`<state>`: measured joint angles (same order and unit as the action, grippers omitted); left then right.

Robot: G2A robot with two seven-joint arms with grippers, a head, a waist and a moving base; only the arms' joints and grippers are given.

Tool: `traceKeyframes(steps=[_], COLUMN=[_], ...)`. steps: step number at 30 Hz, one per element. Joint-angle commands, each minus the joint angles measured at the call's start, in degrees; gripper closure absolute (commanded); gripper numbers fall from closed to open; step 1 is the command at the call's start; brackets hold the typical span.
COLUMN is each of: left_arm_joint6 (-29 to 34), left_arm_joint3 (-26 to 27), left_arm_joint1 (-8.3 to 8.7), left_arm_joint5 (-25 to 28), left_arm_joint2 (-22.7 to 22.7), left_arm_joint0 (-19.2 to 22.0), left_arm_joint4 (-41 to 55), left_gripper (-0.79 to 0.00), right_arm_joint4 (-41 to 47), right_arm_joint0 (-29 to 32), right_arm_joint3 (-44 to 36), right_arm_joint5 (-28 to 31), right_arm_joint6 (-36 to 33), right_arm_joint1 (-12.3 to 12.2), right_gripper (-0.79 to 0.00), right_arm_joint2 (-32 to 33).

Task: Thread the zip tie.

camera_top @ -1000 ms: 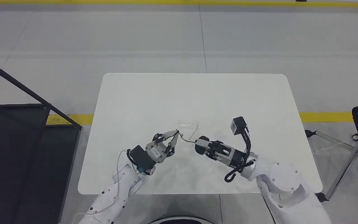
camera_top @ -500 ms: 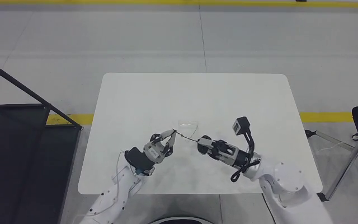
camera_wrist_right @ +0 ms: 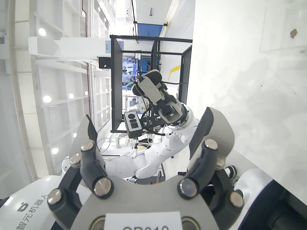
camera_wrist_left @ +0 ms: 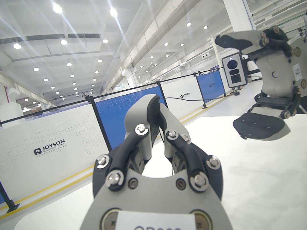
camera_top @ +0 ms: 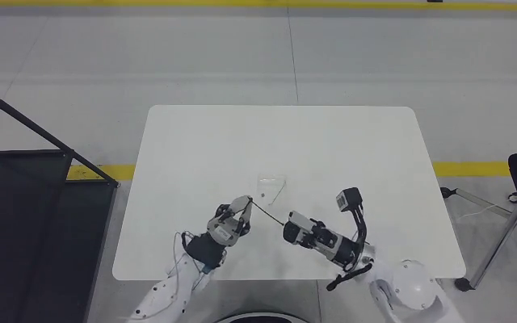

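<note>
White tabletop [camera_top: 347,153] lies bare across the upper half of the top view, and we find both grippers low in the frame, near its bottom edge. One zip tie [camera_top: 266,211] slants between them, with the left gripper [camera_top: 245,204] pinching one end and the right gripper [camera_top: 287,229] just beside the other. One clear packet [camera_top: 272,182] lies above.

From the left wrist we see the left gripper [camera_wrist_left: 156,101] clamped on the zip tie [camera_wrist_left: 184,99], while the right gripper [camera_wrist_left: 227,82] is spread wide.

From the right wrist, the right gripper [camera_wrist_right: 147,114] gapes empty, facing the left gripper [camera_wrist_right: 147,80].
</note>
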<state>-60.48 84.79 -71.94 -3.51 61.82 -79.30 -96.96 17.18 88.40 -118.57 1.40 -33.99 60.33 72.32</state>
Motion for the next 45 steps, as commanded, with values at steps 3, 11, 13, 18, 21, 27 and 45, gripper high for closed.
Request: traceKeyframes(steps=[3, 11, 13, 18, 21, 27, 45], left_arm_joint6=[-1.67, -2.27, -2.27, -2.27, -2.27, -2.27, -2.27], left_arm_joint3=[-0.66, -0.65, -0.65, -0.65, -0.65, -0.65, -0.65], left_arm_joint1=[-0.30, -0.45, -0.45, -0.45, -0.45, -0.45, -0.45], left_arm_joint5=[-1.82, -2.27, -2.27, -2.27, -2.27, -2.27, -2.27], left_arm_joint2=[-0.56, -0.80, -0.80, -0.80, -0.80, -0.80, -0.80], left_arm_joint0=[0.32, 0.23, 0.23, 0.23, 0.23, 0.23, 0.23], left_arm_joint4=[-0.29, 0.27, 0.27, 0.27, 0.27, 0.27, 0.27], left_gripper=[0.000, 0.000, 0.000, 0.000, 0.000, 0.000, 0.000], right_arm_joint4=[-0.07, -0.32, -0.32, -1.87, -3.06, -3.09, -3.30], right_arm_joint0=[0.63, 0.50, 0.50, -0.19, -1.43, -3.32, -3.86], right_arm_joint3=[-0.59, -0.69, -0.69, -0.71, -0.47, 0.62, 1.32], right_arm_joint5=[0.76, 0.04, 0.04, -0.56, -1.74, -1.55, -0.69], right_arm_joint6=[-0.73, -0.34, -0.34, 0.72, 2.96, 5.44, 5.48], right_arm_joint1=[-0.02, 0.04, 0.04, 0.29, 0.67, 1.34, 1.92], right_gripper=[-0.785, -0.785, -0.785, -0.209, -0.089, -0.034, 0.000], right_arm_joint2=[0.05, -0.15, -0.15, -1.94, -3.76, -6.22, -7.13])
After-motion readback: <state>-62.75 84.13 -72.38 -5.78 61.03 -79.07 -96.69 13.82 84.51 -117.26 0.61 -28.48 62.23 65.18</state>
